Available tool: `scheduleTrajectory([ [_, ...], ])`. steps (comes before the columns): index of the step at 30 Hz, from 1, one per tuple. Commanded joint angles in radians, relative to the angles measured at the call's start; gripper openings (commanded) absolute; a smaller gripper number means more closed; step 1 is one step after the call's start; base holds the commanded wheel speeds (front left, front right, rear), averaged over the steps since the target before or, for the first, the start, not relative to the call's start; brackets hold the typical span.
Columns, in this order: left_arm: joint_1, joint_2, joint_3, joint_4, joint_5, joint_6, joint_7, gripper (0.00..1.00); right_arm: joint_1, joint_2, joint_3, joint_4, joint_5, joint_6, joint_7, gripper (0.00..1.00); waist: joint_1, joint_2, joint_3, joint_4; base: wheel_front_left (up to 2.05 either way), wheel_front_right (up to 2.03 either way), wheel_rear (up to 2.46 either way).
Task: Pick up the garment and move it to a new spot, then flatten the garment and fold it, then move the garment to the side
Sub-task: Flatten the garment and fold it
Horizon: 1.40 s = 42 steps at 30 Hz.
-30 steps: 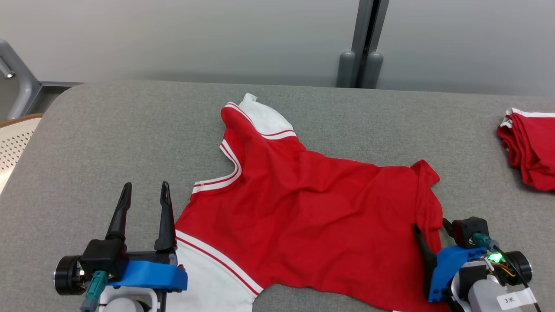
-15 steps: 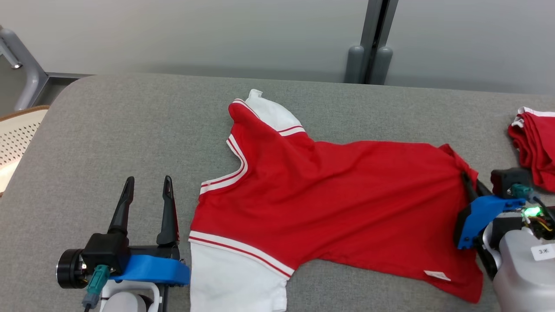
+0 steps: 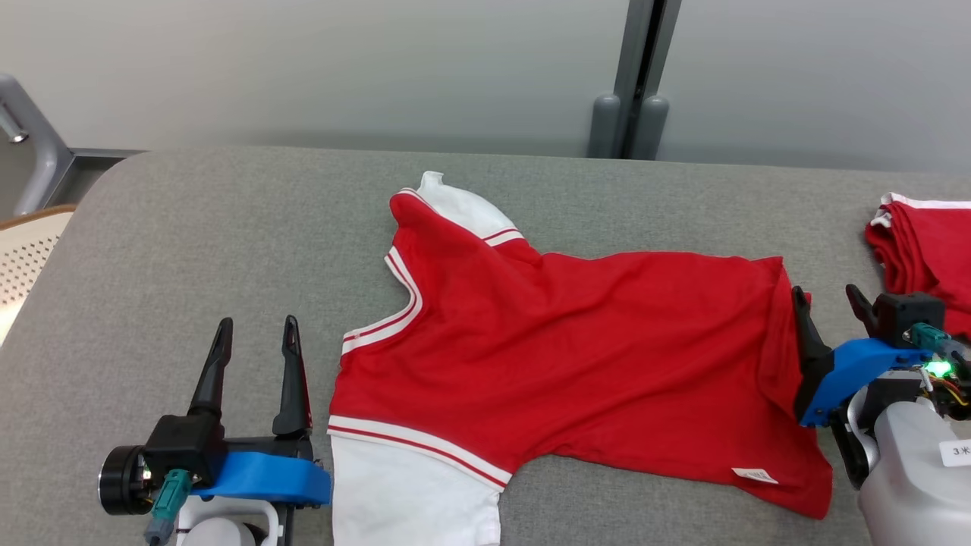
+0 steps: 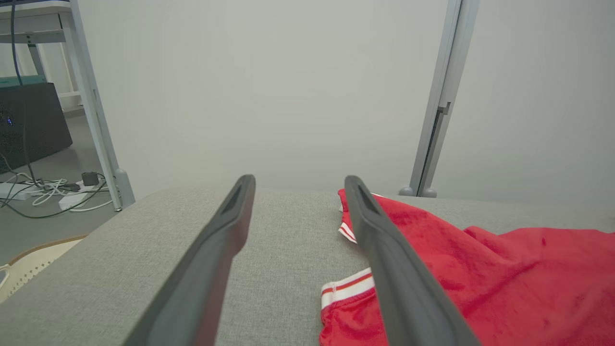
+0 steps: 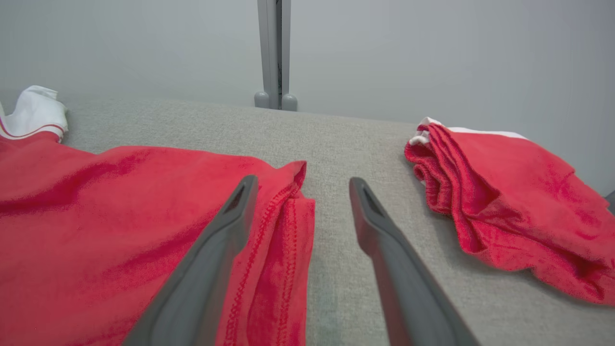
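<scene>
The garment (image 3: 561, 356) is a red T-shirt with white sleeves and striped trim, spread mostly flat across the grey table (image 3: 227, 227), neckline toward the left. My left gripper (image 3: 254, 330) stands open just left of its near sleeve, empty. In the left wrist view the garment (image 4: 480, 269) lies to the right of my left gripper (image 4: 298, 185). My right gripper (image 3: 827, 297) is open at the garment's bottom hem, left finger over the cloth. The right wrist view shows the hem (image 5: 283, 226) folded over between the fingers of my right gripper (image 5: 300, 185), not pinched.
A second red garment (image 3: 922, 254), bunched and folded, lies at the table's right edge; it shows in the right wrist view as a red pile (image 5: 504, 202). A grey post (image 3: 633, 83) stands behind the table. A perforated white chair (image 3: 26, 246) sits off the left edge.
My right gripper pulled the hem out to the right, straightening the garment's body, then opened and let go. The head camera shifted slightly. The left gripper stayed put.
</scene>
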Motion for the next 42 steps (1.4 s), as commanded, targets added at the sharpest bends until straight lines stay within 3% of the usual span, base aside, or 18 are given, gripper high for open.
scheduleTrajectory([
  [1, 0.004, -0.001, 0.002, 0.000, -0.002, 0.006, -0.005, 1.00, 0.024, 0.002, -0.004, -0.024, 0.007, 0.000, -0.006, 1.00, -0.0001, 0.0000, -0.013, -0.013, 0.00, 0.00, 0.00],
  [13, 0.082, 0.002, 0.045, 0.007, 0.010, -0.004, -0.005, 1.00, 0.329, 0.074, 0.008, -0.514, 0.070, 0.000, -0.006, 1.00, -0.0001, 0.0000, -0.095, -0.092, 0.00, 0.00, 0.00],
  [22, 0.118, 0.002, 0.053, 0.003, 0.019, -0.007, -0.005, 1.00, 0.530, 0.131, 0.009, -0.764, 0.072, 0.000, -0.006, 1.00, -0.0001, 0.0000, -0.116, -0.099, 0.00, 0.00, 0.00],
  [31, 0.144, 0.003, 0.060, 0.000, 0.027, 0.000, -0.005, 1.00, 0.665, 0.146, 0.001, -0.918, 0.083, 0.000, 0.044, 1.00, -0.0001, 0.0000, -0.129, -0.095, 0.00, 0.00, 0.00],
  [42, 0.145, 0.004, 0.062, 0.005, 0.029, 0.000, -0.005, 1.00, 0.705, 0.146, 0.008, -0.967, 0.107, 0.000, 0.081, 1.00, -0.0001, 0.0000, -0.128, -0.091, 0.00, 0.00, 0.00],
])
